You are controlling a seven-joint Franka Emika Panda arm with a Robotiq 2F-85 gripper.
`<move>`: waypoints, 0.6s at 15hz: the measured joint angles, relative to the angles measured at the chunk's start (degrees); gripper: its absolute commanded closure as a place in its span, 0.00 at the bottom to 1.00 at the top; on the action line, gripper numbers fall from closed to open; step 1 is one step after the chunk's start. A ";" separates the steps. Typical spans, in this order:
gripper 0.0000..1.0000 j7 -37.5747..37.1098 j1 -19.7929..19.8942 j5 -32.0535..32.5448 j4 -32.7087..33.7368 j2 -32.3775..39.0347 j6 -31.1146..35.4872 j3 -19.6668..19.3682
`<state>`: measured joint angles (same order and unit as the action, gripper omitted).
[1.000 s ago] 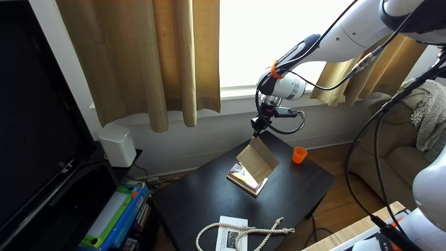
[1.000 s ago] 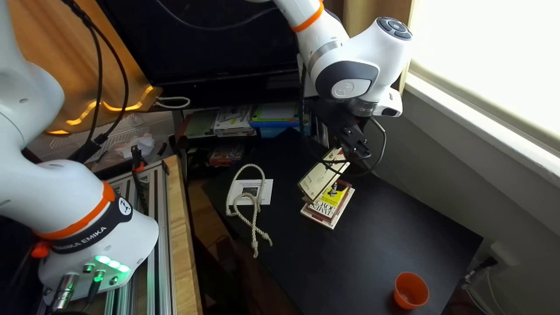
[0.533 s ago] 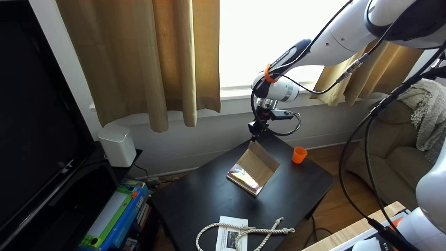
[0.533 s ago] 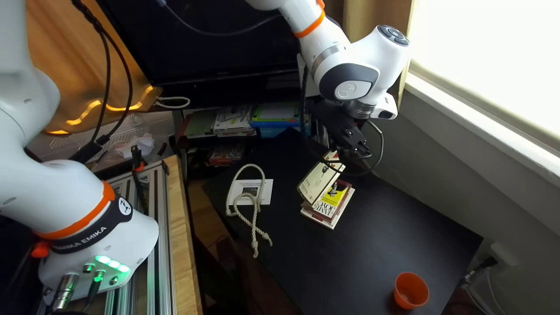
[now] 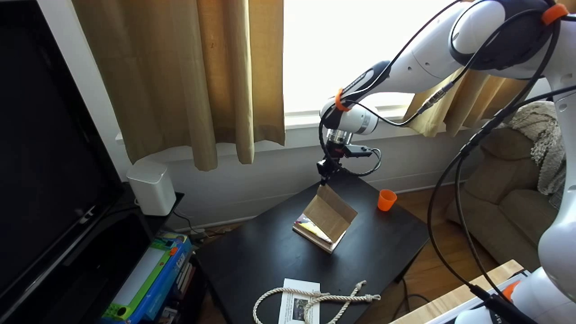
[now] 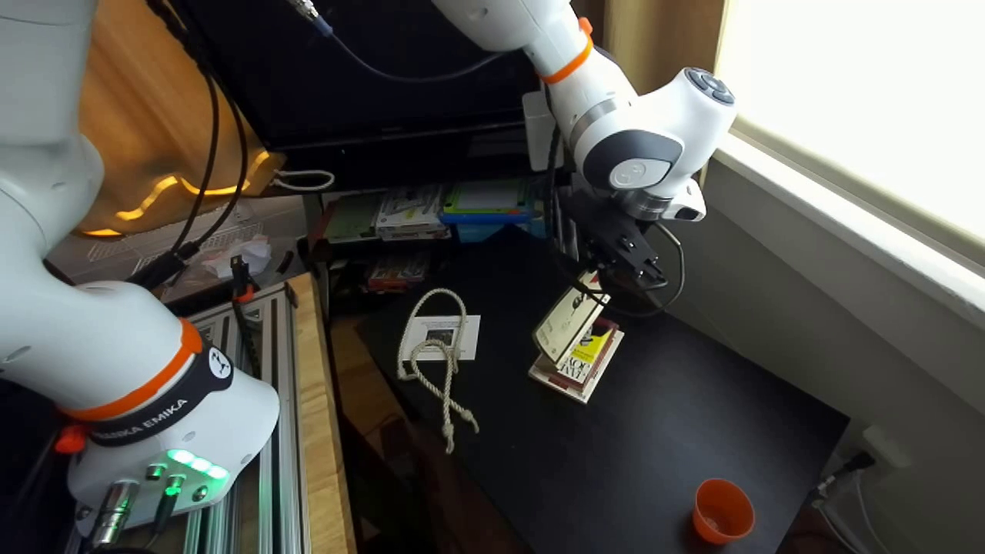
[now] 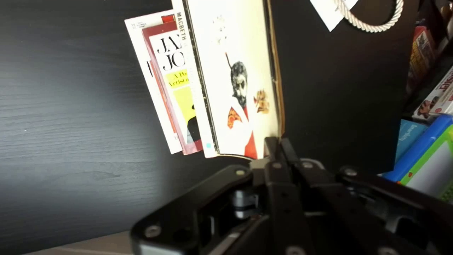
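Observation:
My gripper [image 7: 277, 143] is shut on the free edge of the Macbeth book [image 7: 237, 81], near one corner. Its cream cover shows a bearded figure in red and white. In both exterior views the gripper [image 5: 324, 183] is above the book [image 5: 329, 215], which hangs tilted, with a creased brown underside showing. The book [image 6: 571, 322] leans over a small stack of books [image 6: 589, 358], topped by a yellow and white James Joyce book [image 7: 177, 71], covering part of it. I cannot tell whether its low edge touches the stack. The fingertips are partly hidden in the exterior views.
The books are on a black table [image 5: 256, 261]. An orange cup [image 5: 386, 200] stands near one table edge. A rope [image 6: 431, 354] lies over a white printed card [image 6: 465, 338]. A wall and window are behind the arm. A shelf with boxes [image 6: 485, 204] stands beside the table.
The gripper has moved down and a little sideways with the book. The book hangs lower and covers more of the stack. The stack, cup and rope have not moved.

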<state>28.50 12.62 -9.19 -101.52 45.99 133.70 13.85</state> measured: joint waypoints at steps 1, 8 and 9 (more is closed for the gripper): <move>1.00 0.24 0.00 0.00 1.08 0.95 -0.28 -0.01; 1.00 1.17 -0.43 0.00 7.74 7.44 -2.95 0.12; 1.00 1.17 -0.50 0.00 8.36 8.25 -3.04 0.13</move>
<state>29.67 12.12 -9.20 -93.15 54.24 130.66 13.98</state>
